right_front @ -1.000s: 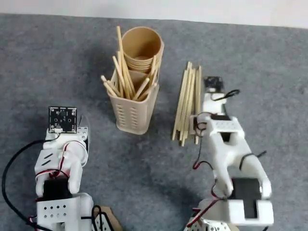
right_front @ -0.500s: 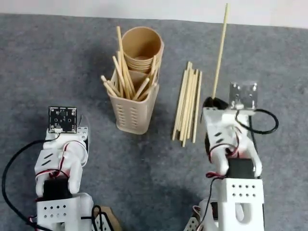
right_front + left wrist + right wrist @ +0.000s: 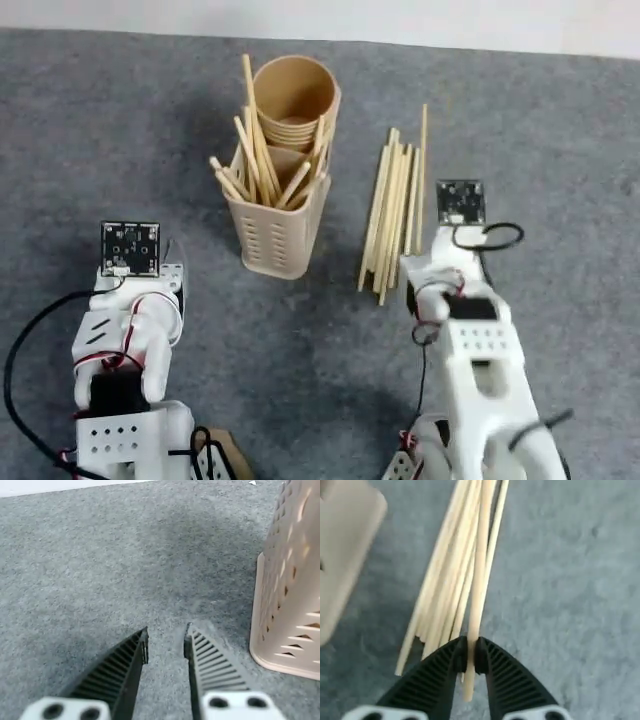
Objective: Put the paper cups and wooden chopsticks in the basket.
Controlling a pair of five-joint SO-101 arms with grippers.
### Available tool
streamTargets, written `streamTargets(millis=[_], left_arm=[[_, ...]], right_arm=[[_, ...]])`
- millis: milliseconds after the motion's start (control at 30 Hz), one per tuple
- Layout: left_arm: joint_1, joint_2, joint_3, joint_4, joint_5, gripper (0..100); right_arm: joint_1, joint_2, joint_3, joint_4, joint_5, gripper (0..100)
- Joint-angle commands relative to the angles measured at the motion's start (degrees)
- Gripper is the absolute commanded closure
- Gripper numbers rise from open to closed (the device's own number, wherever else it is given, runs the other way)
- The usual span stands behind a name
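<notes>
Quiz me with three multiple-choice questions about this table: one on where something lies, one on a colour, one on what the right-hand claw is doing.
1. Where does the loose pile of chopsticks lie?
A. Inside the cups
B. On the grey mat beside the basket, in front of the right arm
C. Under the left arm

2. What colour is the basket?
A. Blue
B. Black
C. Beige

3. What is the right gripper doing?
A. Shut on one chopstick
B. Wide open and empty
C. Holding a cup

Answers:
1 B: the high view shows the pile flat on the mat next to the basket.
2 C: its slotted wall is beige.
3 A: the right wrist view shows the jaws closed against a single stick.
</notes>
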Motion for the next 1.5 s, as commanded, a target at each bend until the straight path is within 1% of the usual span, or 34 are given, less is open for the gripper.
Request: streamTargets(millis=[0,167,333,733,900,967,1167,1333,1467], left_arm=[[-0.1,-0.7,-0.2,-1.0,0.7,85],[-0.1,-0.7,-0.2,-1.0,0.7,85],[-0.1,-0.7,-0.2,-1.0,0.7,85],[-0.1,-0.7,-0.2,-1.1,0.7,85],[-0.1,-0.7,-0.2,-1.1,0.7,85],[-0.1,-0.7,-0.2,-1.1,0.7,85],[-0.1,-0.7,-0.2,-1.1,0.7,85],[-0.1,-0.7,-0.2,-1.1,0.7,85],[-0.1,-0.7,-0.2,-1.1,0.7,85]], right_arm=[[0.3,9.3,-6.6,-1.3,-0.1,99.3],[0.3,20.4,-12.7,-1.2,-0.4,99.3],[1.3,26.5,-15.4,-1.1,-0.4,99.3],[1.8,26.8,-15.3,-0.6,-0.4,98.1],[1.8,26.7,-16.7,4.1,-0.4,86.5],[1.9,26.7,-17.4,5.4,-0.4,84.1],[0.1,26.7,-19.9,5.7,-0.5,83.9],[-2.9,26.9,-20.4,5.3,-0.4,83.9],[-2.9,28.4,-20.2,3.8,-0.4,83.9]])
